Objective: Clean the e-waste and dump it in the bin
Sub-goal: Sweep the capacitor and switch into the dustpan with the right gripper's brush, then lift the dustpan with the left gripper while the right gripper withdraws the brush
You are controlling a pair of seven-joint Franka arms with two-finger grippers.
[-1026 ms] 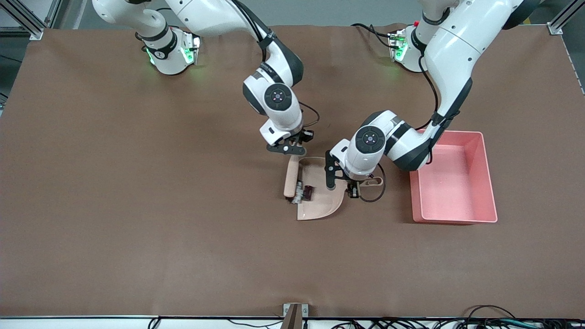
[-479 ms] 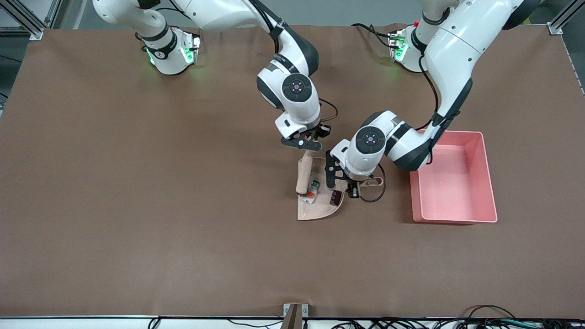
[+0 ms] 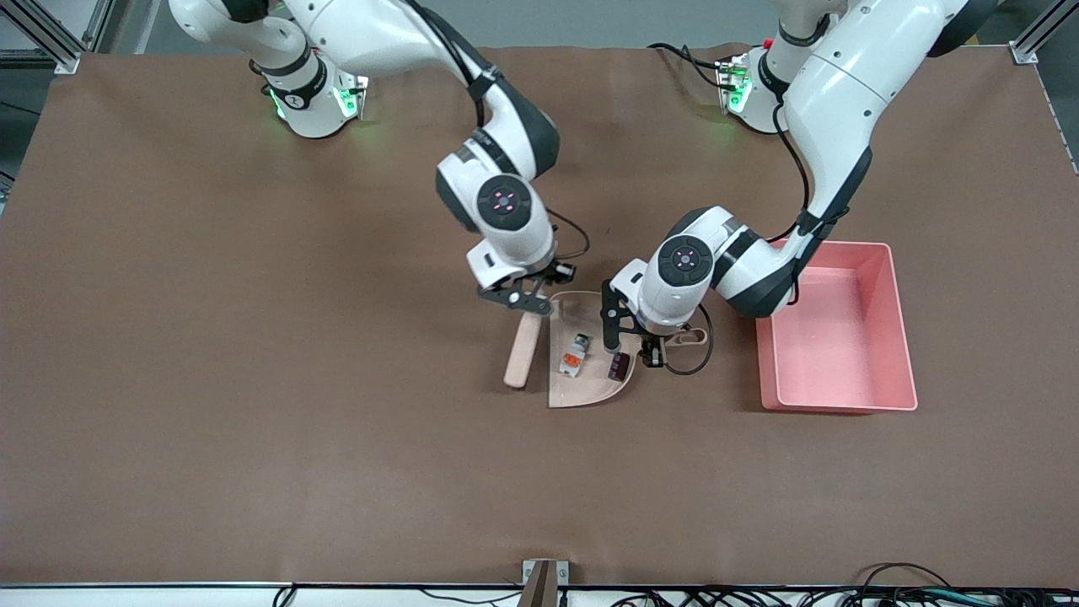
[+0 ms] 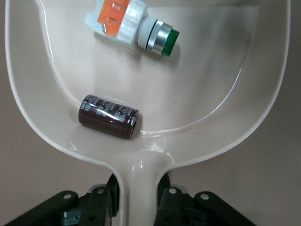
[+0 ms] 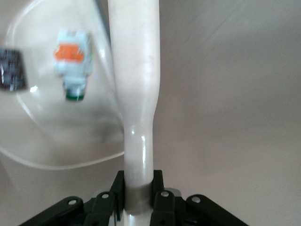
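- Sweeping appears complete: both e-waste pieces are lying inside the beige dustpan (image 3: 587, 358), namely the white-grey switch (image 4: 133, 28) with orange and green parts and the dark capacitor (image 4: 108, 116), which are apart from each other.
- The left gripper (image 4: 137, 202) is sitting at table level with its fingers clamping the dustpan handle (image 4: 139, 186).
- The right gripper (image 5: 138, 197) is hanging beside the dustpan's open mouth with its fingers gripping the brush (image 3: 523, 349), which is sitting outside the pan, toward the right arm's end.
- Dumping is not yet done: the pink bin (image 3: 899, 337) is standing empty, toward the left arm's end.
- Nothing is lying between pan and bin; the bin's upright wall is the obstacle I am judging must be cleared.
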